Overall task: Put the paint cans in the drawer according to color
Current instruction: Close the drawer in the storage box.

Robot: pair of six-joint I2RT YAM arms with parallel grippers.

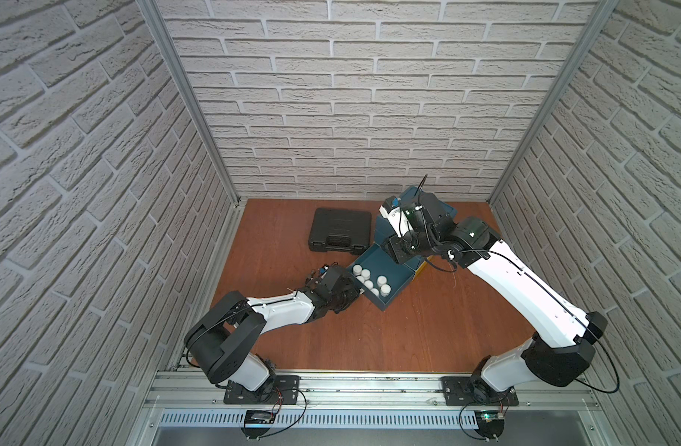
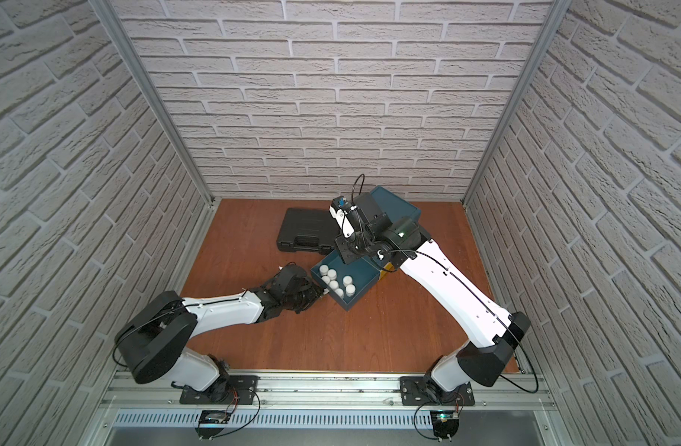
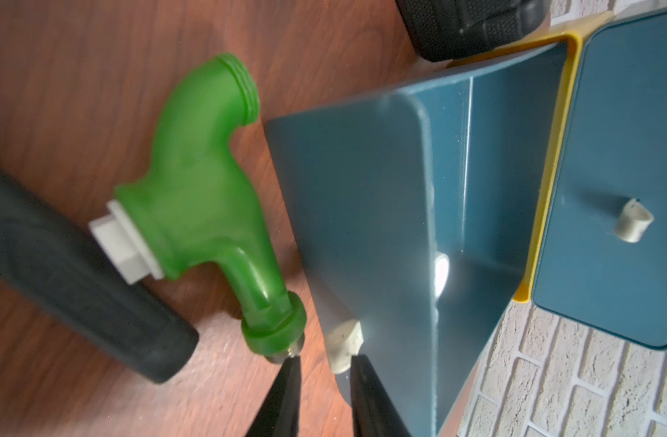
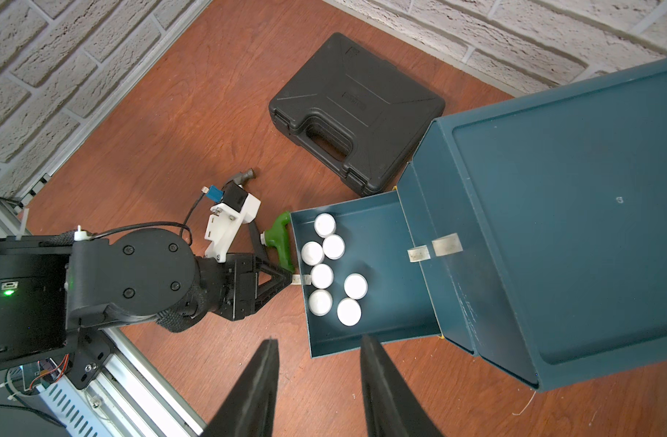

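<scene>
Pale brick-patterned walls close in a reddish wood bench (image 1: 427,328). The left gripper (image 3: 322,357) has its fingers a little apart at the white pull tab (image 3: 343,348) on the front of the open drawer (image 4: 392,246). The tab lies against one finger, with a gap to the other. The right gripper (image 4: 318,338) hangs above the drawer, fingers apart and holding nothing.

Inside the drawer stand seven paint cans (image 4: 321,275). They are white, stubby cylinders with flat round lids. All are upright, lids up, their short axes vertical, and most are clustered toward the front wall.

The drawer is pulled out of a blue cabinet (image 4: 589,227) edged in yellow. A green faucet lies just beside the drawer front, with a black-handled hammer (image 3: 78,283) next to it. A closed black tool case (image 4: 356,109) lies farther off.
</scene>
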